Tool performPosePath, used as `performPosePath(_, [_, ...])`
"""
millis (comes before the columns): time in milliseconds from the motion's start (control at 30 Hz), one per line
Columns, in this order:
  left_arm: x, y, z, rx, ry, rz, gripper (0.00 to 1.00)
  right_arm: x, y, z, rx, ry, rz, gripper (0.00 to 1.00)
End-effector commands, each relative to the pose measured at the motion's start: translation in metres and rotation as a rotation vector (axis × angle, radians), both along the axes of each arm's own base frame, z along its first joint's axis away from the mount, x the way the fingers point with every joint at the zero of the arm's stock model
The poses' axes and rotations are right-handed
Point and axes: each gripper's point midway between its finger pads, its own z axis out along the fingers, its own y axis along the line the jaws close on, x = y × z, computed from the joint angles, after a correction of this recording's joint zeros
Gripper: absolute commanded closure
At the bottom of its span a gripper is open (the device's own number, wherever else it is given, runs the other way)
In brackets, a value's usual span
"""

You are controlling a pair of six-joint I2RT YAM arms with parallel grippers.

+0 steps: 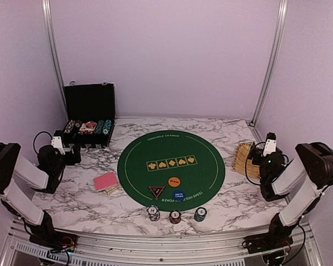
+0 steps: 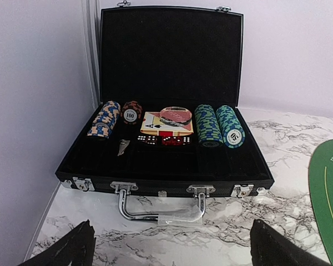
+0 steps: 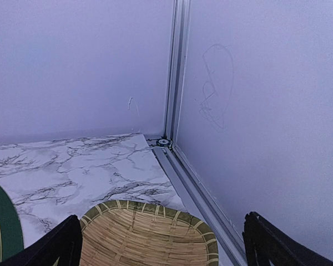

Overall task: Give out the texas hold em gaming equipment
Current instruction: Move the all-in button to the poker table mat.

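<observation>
Three small chip stacks stand at the table's near edge: black [image 1: 152,213], red [image 1: 175,216] and teal [image 1: 200,214]. On the green round mat [image 1: 205,166] lie an orange button [image 1: 173,181], a blue button [image 1: 178,195] and a black-red triangle marker [image 1: 156,192]. Red-backed cards [image 1: 105,181] lie left of the mat. More chips [image 2: 219,126] and cards [image 2: 155,123] sit in the open black case [image 2: 155,172]. My left gripper [image 2: 172,249] is open and empty, facing the case handle. My right gripper [image 3: 164,246] is open and empty over a bamboo basket [image 3: 144,238].
The case [image 1: 89,105] stands at the back left with its lid up against the wall. The basket [image 1: 244,158] sits at the right edge beside the metal frame rail [image 3: 194,177]. Walls close in the table on three sides.
</observation>
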Motion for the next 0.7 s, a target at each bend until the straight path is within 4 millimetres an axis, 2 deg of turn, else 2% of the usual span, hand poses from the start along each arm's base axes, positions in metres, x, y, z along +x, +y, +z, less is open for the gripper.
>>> performPosePath(0, [0.020,-0.006,0.025,-0.007,0.022,-0.074,0.01,-0.001,-0.007,0.006,0.025,-0.018,-0.037,0.01])
performPosePath(33, [0.024,-0.010,0.029,0.016,0.042,-0.107,0.01,-0.002,-0.009,0.002,0.041,0.006,-0.041,0.01])
performPosePath(133, [0.033,-0.014,0.035,0.024,0.114,-0.138,0.01,-0.014,-0.004,0.015,0.010,-0.065,-0.012,0.01])
performPosePath(200, [0.037,-0.015,0.041,0.029,0.150,-0.144,0.01,-0.015,-0.003,0.021,-0.002,-0.075,-0.008,0.01])
performPosePath(267, [0.036,-0.014,0.050,0.030,0.159,-0.142,0.01,-0.009,-0.014,0.025,0.029,-0.031,-0.091,0.01])
performPosePath(367, [0.037,-0.014,0.054,0.024,0.215,-0.144,0.01,0.000,-0.029,0.048,0.101,-0.006,-0.159,0.01])
performPosePath(533, [0.033,-0.019,0.063,-0.007,0.271,-0.177,0.01,-0.001,-0.019,0.098,0.151,-0.092,-0.088,0.01])
performPosePath(667, [0.030,-0.024,0.074,-0.026,0.348,-0.210,0.01,0.005,-0.019,0.113,0.227,-0.038,-0.092,0.01])
